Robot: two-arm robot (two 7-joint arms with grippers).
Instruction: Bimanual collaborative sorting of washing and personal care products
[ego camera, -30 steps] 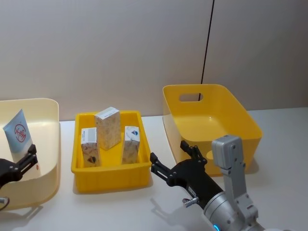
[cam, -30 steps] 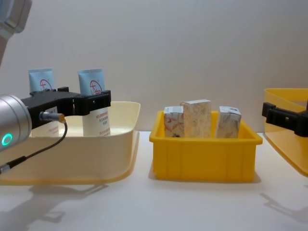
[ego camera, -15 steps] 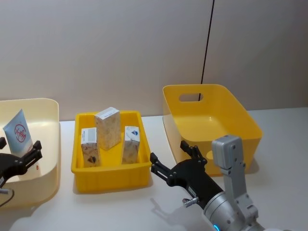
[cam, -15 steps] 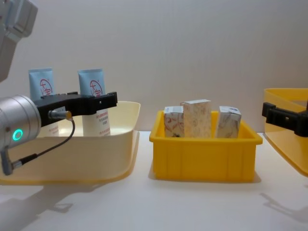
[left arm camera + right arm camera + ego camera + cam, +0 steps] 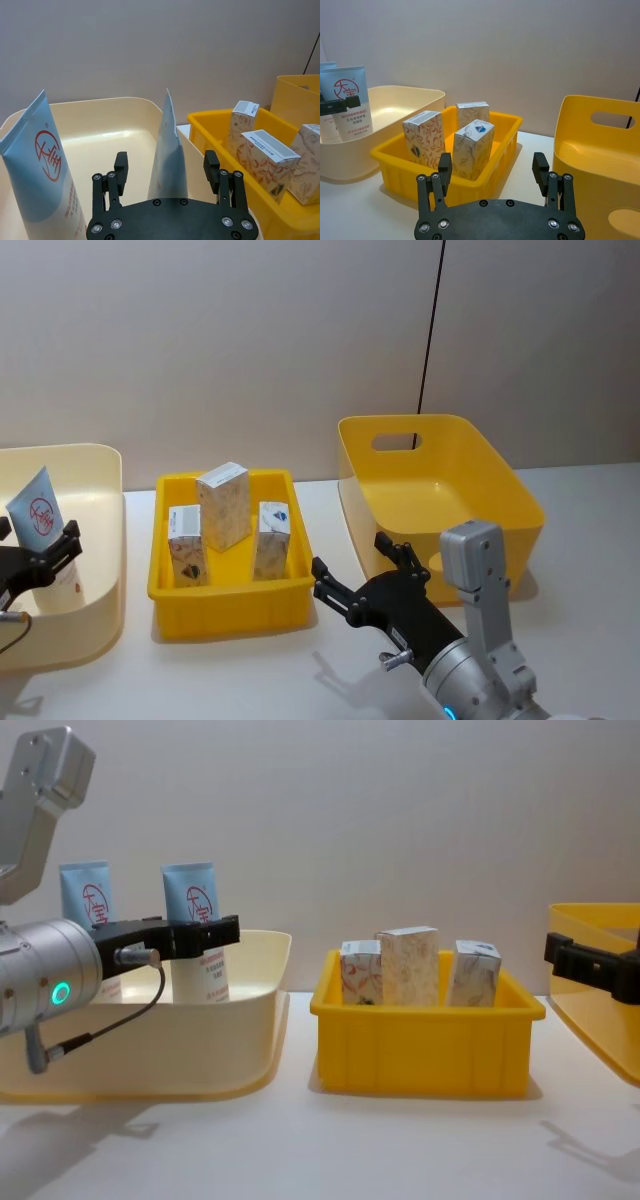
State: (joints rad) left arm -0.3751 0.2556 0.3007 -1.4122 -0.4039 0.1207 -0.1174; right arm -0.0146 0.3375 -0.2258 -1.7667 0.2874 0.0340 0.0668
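Note:
Two tall light-blue tubes with red circle logos stand in the cream bin [image 5: 180,1030] on the left. My left gripper [image 5: 166,167] is open, its fingers on either side of the nearer tube [image 5: 167,142] without touching it; the other tube [image 5: 47,165] stands beside it. In the chest view the left gripper [image 5: 195,932] crosses in front of the nearer tube [image 5: 190,892]. Three marbled cartons [image 5: 223,505] stand upright in the small yellow tray [image 5: 230,598]. My right gripper [image 5: 352,558] hovers open over the table, in front of the tray's right corner, holding nothing.
A large yellow bin with a handle cutout [image 5: 440,480] stands at the right, behind my right gripper. The three containers sit in a row near the wall. Bare white table [image 5: 400,1150] lies in front of them.
My left gripper has moved forward into the cream bin until its open fingers straddle the nearer tube. The right arm and the cartons have not moved.

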